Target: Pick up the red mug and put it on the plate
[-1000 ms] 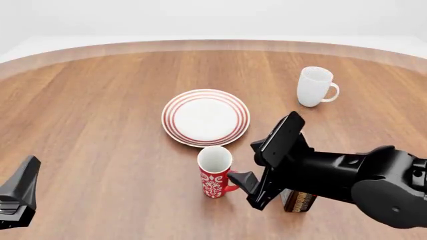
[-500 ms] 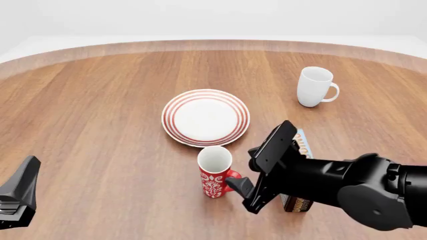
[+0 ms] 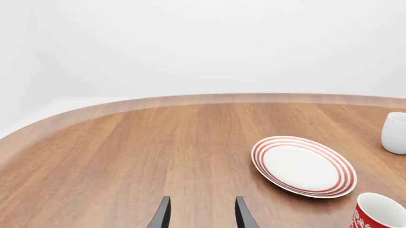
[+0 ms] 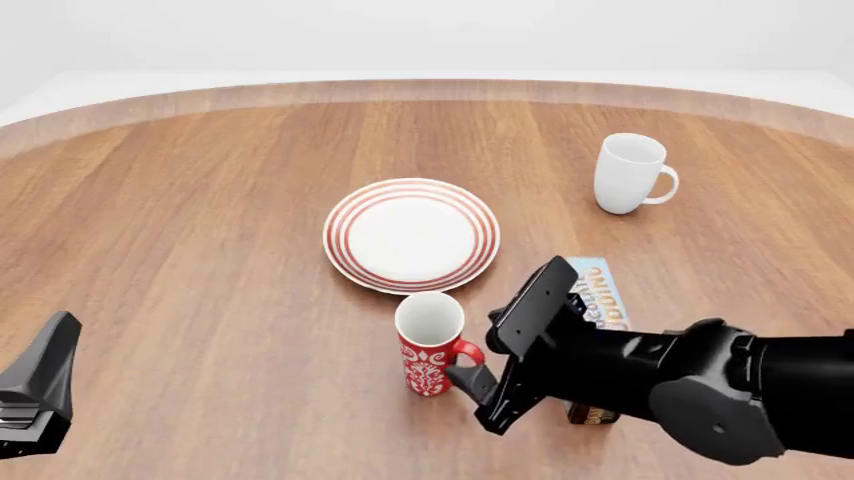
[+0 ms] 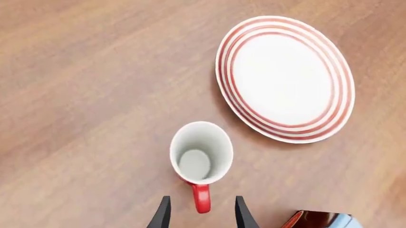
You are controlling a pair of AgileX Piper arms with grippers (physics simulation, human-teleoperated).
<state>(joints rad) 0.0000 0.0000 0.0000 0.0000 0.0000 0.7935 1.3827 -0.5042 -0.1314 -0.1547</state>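
Note:
The red mug (image 4: 430,350) stands upright on the table just in front of the plate (image 4: 411,235), its handle turned to the right. In the right wrist view the mug (image 5: 201,152) is seen from above, white inside, and its handle sits between the two tips of my right gripper (image 5: 200,213), which is open and not touching it. In the front view the right gripper (image 4: 470,384) hangs beside the handle. The plate (image 5: 285,78) is bare. My left gripper (image 3: 201,216) is open and holds nothing, low at the near left (image 4: 34,400), far from the mug (image 3: 379,213).
A plain white mug (image 4: 627,175) stands at the back right, with its edge in the left wrist view (image 3: 394,133). A small blue and brown box (image 4: 597,295) lies on the table behind my right arm, its corner visible (image 5: 317,219).
My right arm has moved toward the near left and lowered, bringing its fingers around the mug's handle. More of the box shows behind it. The mug, plate and left arm have not moved.

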